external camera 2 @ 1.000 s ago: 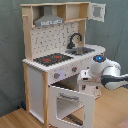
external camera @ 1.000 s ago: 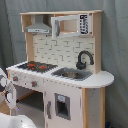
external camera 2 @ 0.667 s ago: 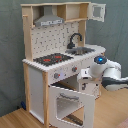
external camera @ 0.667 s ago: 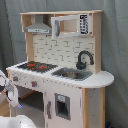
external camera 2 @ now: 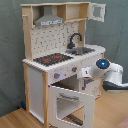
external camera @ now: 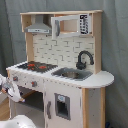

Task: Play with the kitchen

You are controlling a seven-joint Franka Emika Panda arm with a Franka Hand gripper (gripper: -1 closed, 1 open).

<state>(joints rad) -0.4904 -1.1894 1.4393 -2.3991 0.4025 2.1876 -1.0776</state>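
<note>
In the first exterior view, the kitchen (external camera: 57, 70) fills most of the picture, standing against a grey curtain (external camera: 10, 35). Its black hob (external camera: 35, 66) with red rings lies on the first exterior view's left part of the worktop, the sink (external camera: 72, 74) beside it, and the black faucet (external camera: 84, 59) curves over the sink's far edge. A grey hood (external camera: 39, 26) hangs above the hob. Two knobs (external camera: 33, 83) sit on the front panel below the hob. At the lower left edge, part of the white arm (external camera: 9, 87) shows in front of the kitchen — its hand is in sight here.

In the second exterior view, the kitchen stands on a wooden floor (external camera 2: 15, 119), with the tile-patterned back (external camera 2: 52, 40) behind the hob. The windowed oven door (external camera 2: 72, 102) stands swung open towards the camera. The arm reaches in from the second exterior view's right, its hand (external camera 2: 86, 73) just beside the knob panel above the open door — whether the fingers are spread or pressed together I cannot tell.
</note>
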